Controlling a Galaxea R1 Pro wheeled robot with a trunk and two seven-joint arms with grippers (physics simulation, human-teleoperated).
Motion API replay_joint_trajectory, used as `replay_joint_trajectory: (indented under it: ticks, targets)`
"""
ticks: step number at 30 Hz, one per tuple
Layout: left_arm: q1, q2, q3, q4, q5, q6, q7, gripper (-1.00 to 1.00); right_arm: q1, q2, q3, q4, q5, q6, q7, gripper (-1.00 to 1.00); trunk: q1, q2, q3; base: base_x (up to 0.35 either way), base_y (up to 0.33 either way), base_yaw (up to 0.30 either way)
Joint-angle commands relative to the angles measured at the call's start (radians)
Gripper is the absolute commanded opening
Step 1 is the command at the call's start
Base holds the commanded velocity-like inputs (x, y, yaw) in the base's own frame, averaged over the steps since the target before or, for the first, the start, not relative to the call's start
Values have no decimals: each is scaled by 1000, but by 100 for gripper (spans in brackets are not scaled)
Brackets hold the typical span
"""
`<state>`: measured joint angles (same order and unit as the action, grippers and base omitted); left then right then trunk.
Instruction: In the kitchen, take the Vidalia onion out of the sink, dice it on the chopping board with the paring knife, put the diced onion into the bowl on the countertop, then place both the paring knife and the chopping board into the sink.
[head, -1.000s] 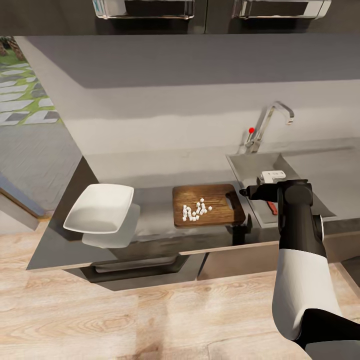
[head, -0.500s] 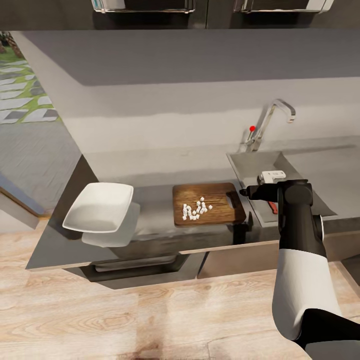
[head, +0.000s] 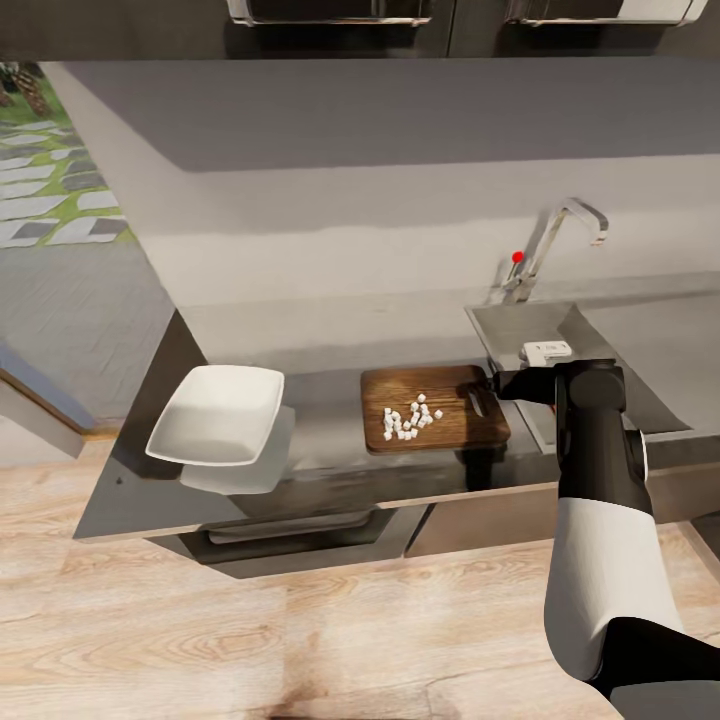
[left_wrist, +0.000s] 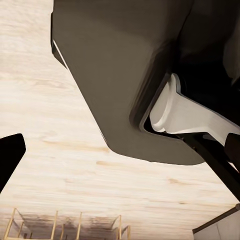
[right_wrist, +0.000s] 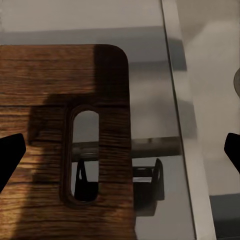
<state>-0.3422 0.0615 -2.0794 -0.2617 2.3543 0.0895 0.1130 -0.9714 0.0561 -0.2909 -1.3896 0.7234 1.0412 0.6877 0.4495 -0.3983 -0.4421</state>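
Onion dice (head: 411, 419) sit on board (head: 434, 409), frame centre; right gripper (right_wrist: 120, 150), fingers apart and empty, hovers over handle slot—next: move dice to bowl (head: 217, 414), centre-left.

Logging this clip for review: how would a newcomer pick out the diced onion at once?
Find the long grey countertop left of the stainless-steel sink. Between the sink and the white squarish bowl lies a dark brown wooden chopping board. The diced onion is the cluster of tiny white cubes on it, the board's sole load.
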Motion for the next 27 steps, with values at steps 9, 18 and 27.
replay_joint_trajectory:
  ticks: [9, 18, 27]
  targets:
    - [-1, 1, -2, -4, 2, 0, 5, 100, -1, 1, -2, -1, 10, 2, 10, 100, 1, -2, -2, 0, 4, 0]
    - [-1, 1, -2, -4, 2, 0, 5, 100, -1, 1, -2, -1, 10, 2, 10, 100, 1, -2, -2, 122, 0, 0]
    - [-1, 1, -2, -4, 2, 0, 5, 100, -1, 1, -2, -1, 10, 2, 10, 100, 1, -2, -2, 72, 0, 0]
